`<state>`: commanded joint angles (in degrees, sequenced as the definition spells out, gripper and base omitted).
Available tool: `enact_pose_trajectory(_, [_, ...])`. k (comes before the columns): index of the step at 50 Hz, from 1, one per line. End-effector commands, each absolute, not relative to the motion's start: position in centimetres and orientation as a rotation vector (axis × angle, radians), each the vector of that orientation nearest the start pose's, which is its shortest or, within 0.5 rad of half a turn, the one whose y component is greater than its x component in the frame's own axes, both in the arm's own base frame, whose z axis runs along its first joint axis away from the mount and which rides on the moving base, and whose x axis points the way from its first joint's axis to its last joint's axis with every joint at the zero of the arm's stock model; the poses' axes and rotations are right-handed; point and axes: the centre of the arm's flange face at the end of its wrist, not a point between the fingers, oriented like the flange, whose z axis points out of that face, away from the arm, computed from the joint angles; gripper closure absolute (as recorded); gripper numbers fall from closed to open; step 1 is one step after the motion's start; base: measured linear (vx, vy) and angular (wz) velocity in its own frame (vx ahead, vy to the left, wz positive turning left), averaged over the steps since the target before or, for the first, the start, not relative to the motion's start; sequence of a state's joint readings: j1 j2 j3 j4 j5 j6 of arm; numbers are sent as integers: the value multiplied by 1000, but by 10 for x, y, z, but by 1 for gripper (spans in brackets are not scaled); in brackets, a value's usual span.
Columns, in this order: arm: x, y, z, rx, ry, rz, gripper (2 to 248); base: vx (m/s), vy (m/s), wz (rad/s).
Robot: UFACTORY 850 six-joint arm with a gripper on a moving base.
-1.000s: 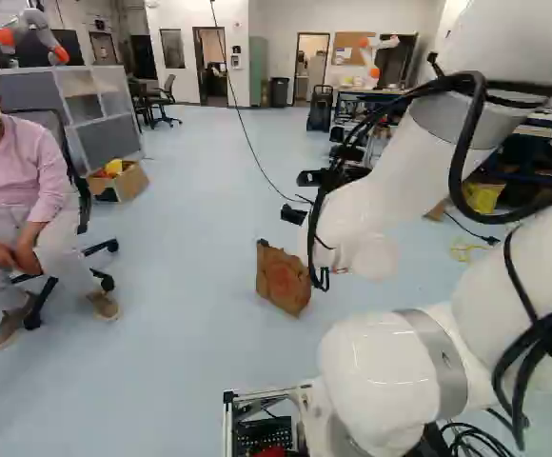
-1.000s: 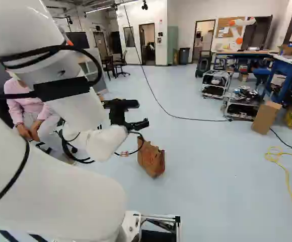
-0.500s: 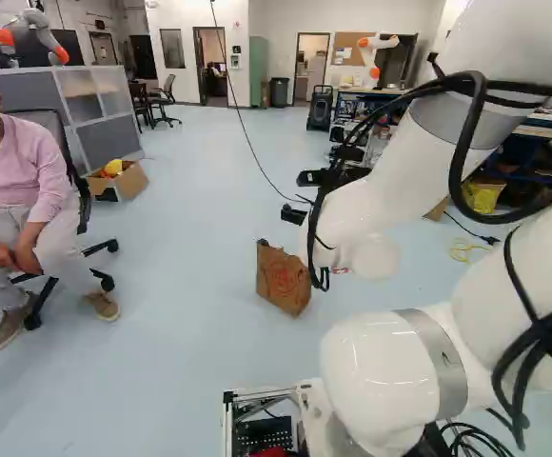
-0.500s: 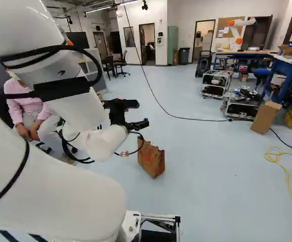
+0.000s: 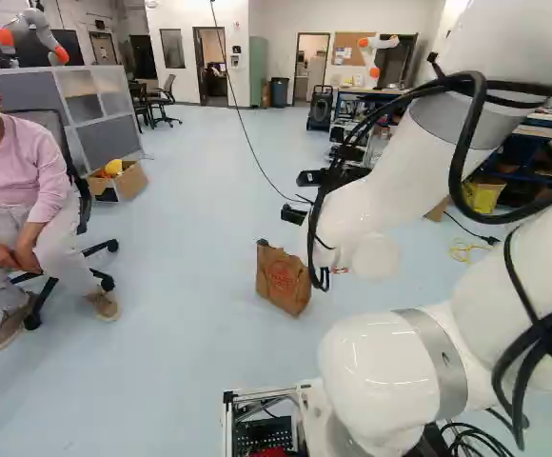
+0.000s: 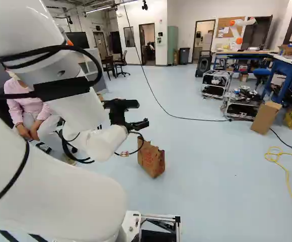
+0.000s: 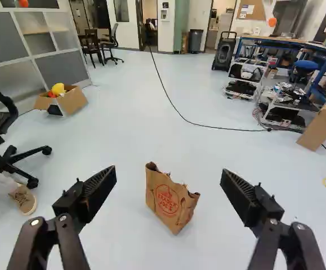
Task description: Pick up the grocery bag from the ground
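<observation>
Nothing has visibly shifted since the earlier frame. My end effector (image 7: 168,175) stands wide apart, the grocery bag (image 7: 171,203) ahead of it on the floor (image 7: 126,242), well in from the far edge. Coming in off-centre, I could topple the bag or crumple its uneven paper rim.

A paper bag (image 5: 283,278) stands on the floor (image 5: 181,352), left of the white arm (image 5: 390,195). A cardboard box (image 5: 133,181) sits beside grey shelves (image 5: 108,141).
</observation>
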<state>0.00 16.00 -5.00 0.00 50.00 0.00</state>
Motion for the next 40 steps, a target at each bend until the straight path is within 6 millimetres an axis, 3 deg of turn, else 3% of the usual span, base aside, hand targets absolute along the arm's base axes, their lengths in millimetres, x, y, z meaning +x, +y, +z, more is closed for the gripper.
enact_pose_trajectory(27, [271, 0, 366, -2559, 0, -1823, 3, 0, 0, 0])
enact_pose_trajectory(40, [289, 0, 364, -2613, 0, -1744, 3, 0, 0, 0])
